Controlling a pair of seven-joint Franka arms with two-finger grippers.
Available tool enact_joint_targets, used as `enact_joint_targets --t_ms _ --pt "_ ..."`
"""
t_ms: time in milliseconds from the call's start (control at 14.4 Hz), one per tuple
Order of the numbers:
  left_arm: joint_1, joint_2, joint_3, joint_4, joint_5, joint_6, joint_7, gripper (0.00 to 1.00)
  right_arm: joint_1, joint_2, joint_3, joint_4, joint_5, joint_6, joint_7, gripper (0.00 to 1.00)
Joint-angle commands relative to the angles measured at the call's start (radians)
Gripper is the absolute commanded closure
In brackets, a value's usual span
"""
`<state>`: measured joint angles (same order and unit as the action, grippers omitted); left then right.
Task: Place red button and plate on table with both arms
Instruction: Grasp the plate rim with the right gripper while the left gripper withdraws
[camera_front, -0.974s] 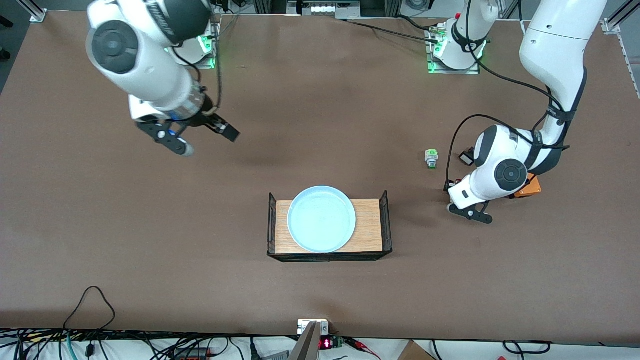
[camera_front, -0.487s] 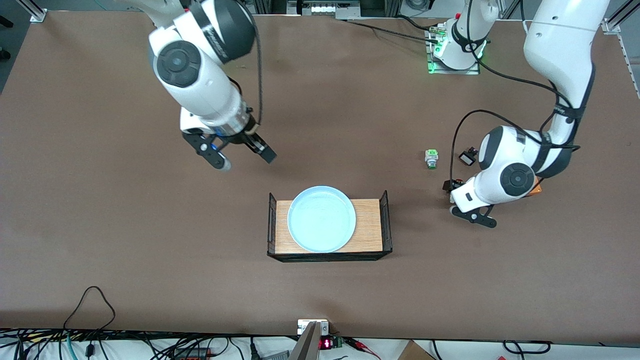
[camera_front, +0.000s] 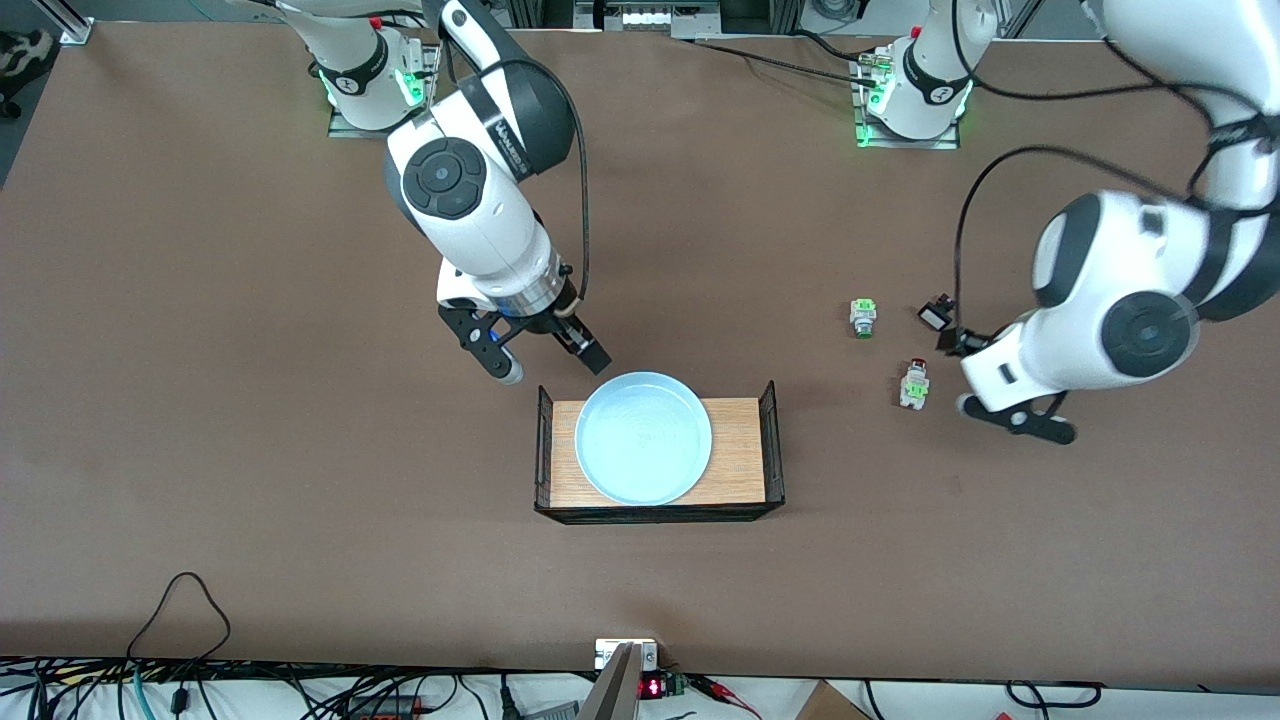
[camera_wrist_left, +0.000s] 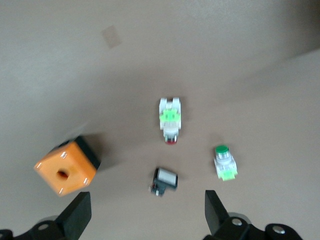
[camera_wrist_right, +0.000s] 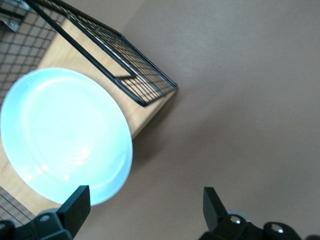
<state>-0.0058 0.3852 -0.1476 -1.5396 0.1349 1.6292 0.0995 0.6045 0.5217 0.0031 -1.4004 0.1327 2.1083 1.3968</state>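
The red button (camera_front: 913, 385) lies on its side on the table (camera_front: 300, 450), apart from any gripper; it also shows in the left wrist view (camera_wrist_left: 170, 120). My left gripper (camera_front: 990, 385) is open and empty, up over the table beside the red button (camera_wrist_left: 146, 215). The pale blue plate (camera_front: 643, 437) lies on the wooden tray (camera_front: 735, 470) in the middle of the table. My right gripper (camera_front: 548, 360) is open and empty, over the table just off the plate's rim. In the right wrist view the plate (camera_wrist_right: 60, 135) lies beside one finger, with the gripper (camera_wrist_right: 145, 205) over bare table.
A green-capped button (camera_front: 862, 317) and a small black part (camera_front: 935, 316) lie farther from the front camera than the red button. The orange box (camera_wrist_left: 65, 172) shows only in the left wrist view. The tray has black wire ends (camera_wrist_right: 125, 75). Cables run along the near table edge.
My right gripper has swung in toward the plate. My left gripper has risen almost straight up from the table, and the red button now shows lying free on the table.
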Motion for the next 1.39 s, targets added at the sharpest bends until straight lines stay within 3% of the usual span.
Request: enact_joint_targets --t_ms 0,139,417,626,765,904,1321 --pt "0.01 -0.006 0.002 0.145 -0.024 -0.193 -0.027 0.0 0.008 0.05 -0.009 0.05 0.013 0.077 0.08 0.0" --pt "0.036 -0.05 0.003 0.185 -0.024 -0.271 -0.034 0.0 0.008 0.073 -0.011 0.054 0.013 0.123 0.1 0.0" --pt "0.053 -0.178 0.054 0.149 -0.049 -0.249 -0.038 0.0 0.008 0.118 -0.008 0.052 0.015 0.142 0.105 0.0" --pt "0.067 -0.358 0.115 -0.119 -0.173 -0.059 -0.046 0.0 0.024 0.139 -0.008 0.05 0.013 0.142 0.11 0.0" --pt "0.07 -0.44 0.118 -0.229 -0.17 0.075 -0.043 0.0 0.024 0.147 -0.009 0.05 0.013 0.148 0.11 0.0" --pt "0.067 -0.45 0.141 -0.237 -0.169 0.074 -0.04 0.0 0.014 0.147 -0.011 0.05 0.013 0.165 0.107 0.0" --pt "0.06 -0.405 0.128 -0.142 -0.153 0.009 -0.027 0.0 0.018 0.158 -0.011 0.05 0.013 0.177 0.111 0.0"
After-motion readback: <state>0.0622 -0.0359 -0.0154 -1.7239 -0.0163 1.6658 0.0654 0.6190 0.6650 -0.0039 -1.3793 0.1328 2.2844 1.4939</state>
